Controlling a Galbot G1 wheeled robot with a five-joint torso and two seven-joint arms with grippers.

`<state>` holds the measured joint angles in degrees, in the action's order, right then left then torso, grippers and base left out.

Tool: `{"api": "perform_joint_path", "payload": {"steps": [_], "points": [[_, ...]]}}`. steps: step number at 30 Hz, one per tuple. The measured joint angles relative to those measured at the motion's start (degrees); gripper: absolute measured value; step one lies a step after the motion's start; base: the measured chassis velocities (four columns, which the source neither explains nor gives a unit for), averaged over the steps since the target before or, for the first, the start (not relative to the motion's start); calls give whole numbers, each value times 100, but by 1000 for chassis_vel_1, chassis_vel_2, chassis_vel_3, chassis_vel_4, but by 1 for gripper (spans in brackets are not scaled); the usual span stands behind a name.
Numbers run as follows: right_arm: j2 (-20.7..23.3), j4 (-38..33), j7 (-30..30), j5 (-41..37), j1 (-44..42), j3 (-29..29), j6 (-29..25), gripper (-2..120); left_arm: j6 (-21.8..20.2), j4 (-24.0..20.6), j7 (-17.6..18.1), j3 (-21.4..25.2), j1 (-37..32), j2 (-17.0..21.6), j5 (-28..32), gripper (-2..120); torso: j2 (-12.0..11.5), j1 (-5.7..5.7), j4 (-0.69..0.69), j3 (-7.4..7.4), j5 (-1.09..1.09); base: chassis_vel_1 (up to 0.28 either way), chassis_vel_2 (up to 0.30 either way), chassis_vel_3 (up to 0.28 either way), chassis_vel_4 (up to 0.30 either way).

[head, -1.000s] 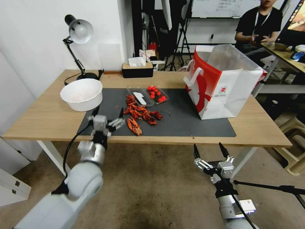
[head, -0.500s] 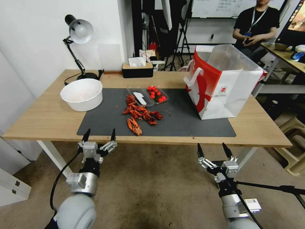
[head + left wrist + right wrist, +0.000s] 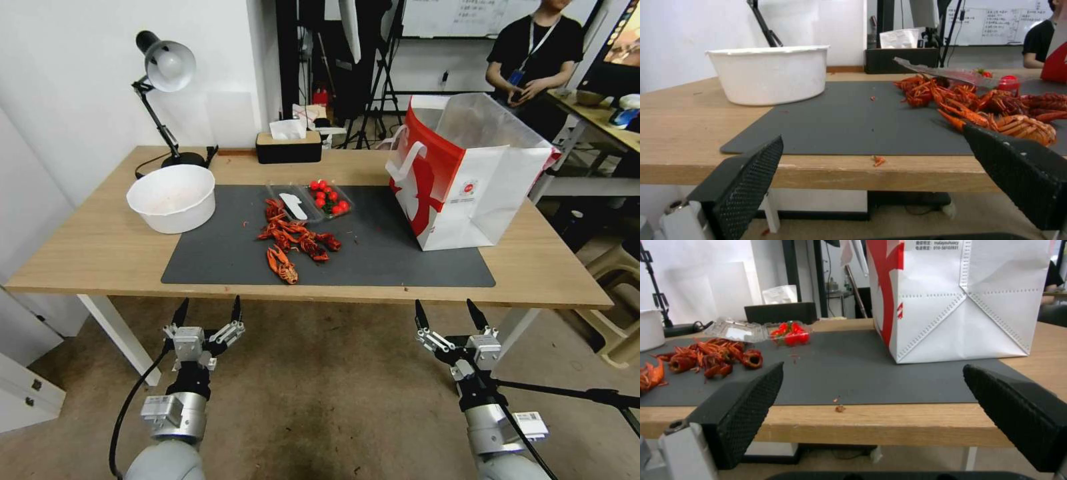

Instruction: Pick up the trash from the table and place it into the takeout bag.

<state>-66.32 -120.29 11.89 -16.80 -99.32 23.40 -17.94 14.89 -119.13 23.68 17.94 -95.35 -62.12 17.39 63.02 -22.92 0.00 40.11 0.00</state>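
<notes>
Since a second ago my left pincer (image 3: 207, 311) has dropped from over the mat to below the worktop (image 3: 87, 253) edge. Red crayfish shells (image 3: 293, 241) lie mid-mat, the white bowl (image 3: 172, 198) to their left, the takeout bag (image 3: 467, 180) upright to their right. Both pincers, the right pincer (image 3: 449, 313) too, are wide apart, holding and touching nothing.

Bright, even indoor light; soft shadows; head view bends at edges.
</notes>
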Motion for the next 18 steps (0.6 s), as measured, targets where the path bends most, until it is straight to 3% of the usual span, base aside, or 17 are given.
{"api": "perform_joint_path", "payload": {"steps": [18], "points": [[3, -3, -6, 0, -2, -6, 4, 100, -2, 2, -5, 6, 9, 0, 12, 100, 0, 0, 0, 0, 0, 0, 0, 0, 0]]}}
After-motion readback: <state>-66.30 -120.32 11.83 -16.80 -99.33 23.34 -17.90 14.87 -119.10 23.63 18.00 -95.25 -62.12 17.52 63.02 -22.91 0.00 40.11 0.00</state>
